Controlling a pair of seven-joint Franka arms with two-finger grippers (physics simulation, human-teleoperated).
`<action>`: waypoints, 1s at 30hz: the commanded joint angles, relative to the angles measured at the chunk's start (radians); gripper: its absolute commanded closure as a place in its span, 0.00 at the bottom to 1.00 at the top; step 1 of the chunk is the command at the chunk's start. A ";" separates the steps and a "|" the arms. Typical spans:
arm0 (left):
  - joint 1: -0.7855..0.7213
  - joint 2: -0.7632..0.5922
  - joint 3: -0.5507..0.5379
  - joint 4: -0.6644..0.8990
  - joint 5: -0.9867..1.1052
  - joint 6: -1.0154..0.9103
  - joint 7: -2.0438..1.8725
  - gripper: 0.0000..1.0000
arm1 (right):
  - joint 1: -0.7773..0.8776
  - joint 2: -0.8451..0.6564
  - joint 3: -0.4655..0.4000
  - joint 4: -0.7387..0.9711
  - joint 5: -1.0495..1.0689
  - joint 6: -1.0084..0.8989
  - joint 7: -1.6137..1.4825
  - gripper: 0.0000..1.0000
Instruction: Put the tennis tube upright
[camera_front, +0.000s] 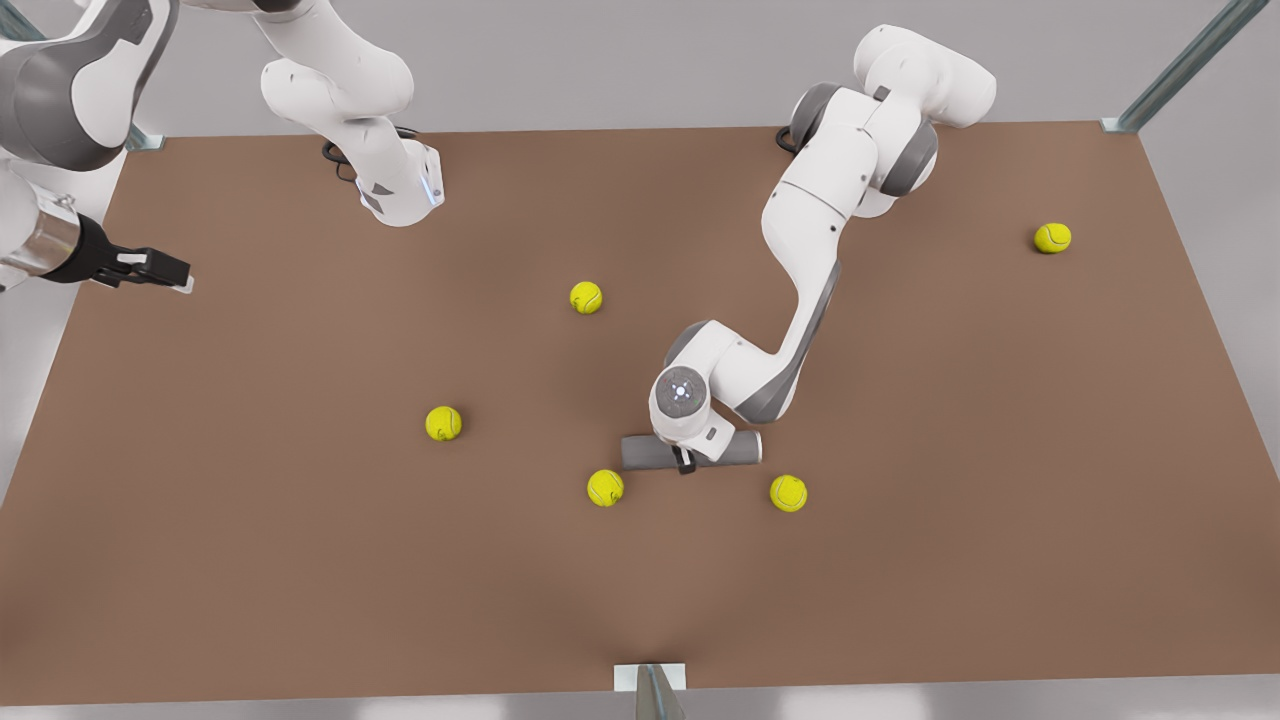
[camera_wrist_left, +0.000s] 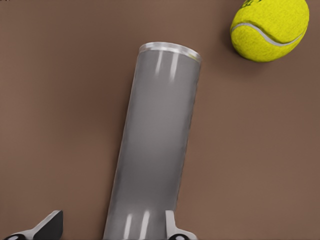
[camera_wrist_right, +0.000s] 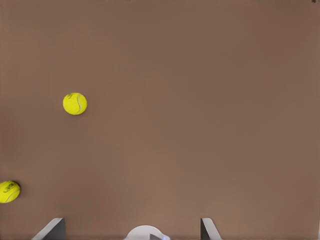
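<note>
The tube is lying flat, with the left claw down over it.

The tube (camera_front: 645, 452) is seen on its side on the table (camera_front: 900, 560), near the middle, with balls close by. One ball (camera_front: 605, 487) sits just beside it and another ball (camera_front: 788, 492) is near its other end. The left claw (camera_front: 685, 462) is set across the tube with its fingers (camera_wrist_left: 172, 227) apart, one on each side, not yet squeezed. The tube should be pinched firmly, then tipped up slowly so the balls are not bumped. The right claw (camera_front: 160, 270) is kept waiting far off at the table edge, fingers apart and empty.
</note>
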 joint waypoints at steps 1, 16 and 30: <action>0.000 0.000 0.000 -0.006 -0.001 0.015 0.013 0.00 | -0.008 0.000 -0.002 0.000 0.001 0.000 0.010 0.00; -0.003 0.008 0.002 0.001 0.003 0.015 0.085 0.00 | -0.005 0.008 -0.005 0.000 0.001 0.000 -0.006 0.00; 0.006 0.063 0.000 -0.005 0.003 0.068 0.113 0.27 | 0.006 0.017 -0.005 0.014 0.001 -0.001 -0.006 0.00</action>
